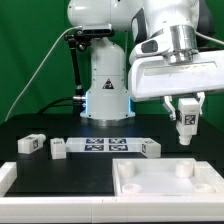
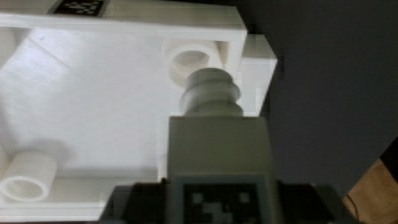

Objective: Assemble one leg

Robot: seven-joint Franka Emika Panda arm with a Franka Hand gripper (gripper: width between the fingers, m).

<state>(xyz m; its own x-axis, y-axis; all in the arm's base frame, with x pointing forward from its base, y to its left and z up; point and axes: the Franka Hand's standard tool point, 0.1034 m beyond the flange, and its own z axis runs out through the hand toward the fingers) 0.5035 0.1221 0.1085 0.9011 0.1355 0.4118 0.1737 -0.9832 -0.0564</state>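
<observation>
My gripper (image 1: pixel 186 120) is shut on a leg (image 1: pixel 186 122), a small white block with a black-and-white tag, and holds it in the air above the far right part of the large white tray-like part (image 1: pixel 166 186). In the wrist view the held leg (image 2: pixel 217 130) points its stepped round end at a round post (image 2: pixel 192 62) in a corner of the tray (image 2: pixel 89 100). Three more legs lie on the black table: one at the exterior view's left (image 1: pixel 30 145), one beside it (image 1: pixel 58 149), one right of the marker board (image 1: pixel 150 148).
The marker board (image 1: pixel 104 146) lies flat in the middle of the table in front of the arm's base (image 1: pixel 106 90). A white block (image 1: pixel 6 178) sits at the front left edge. Another round post (image 2: pixel 31 172) rises from the tray in the wrist view.
</observation>
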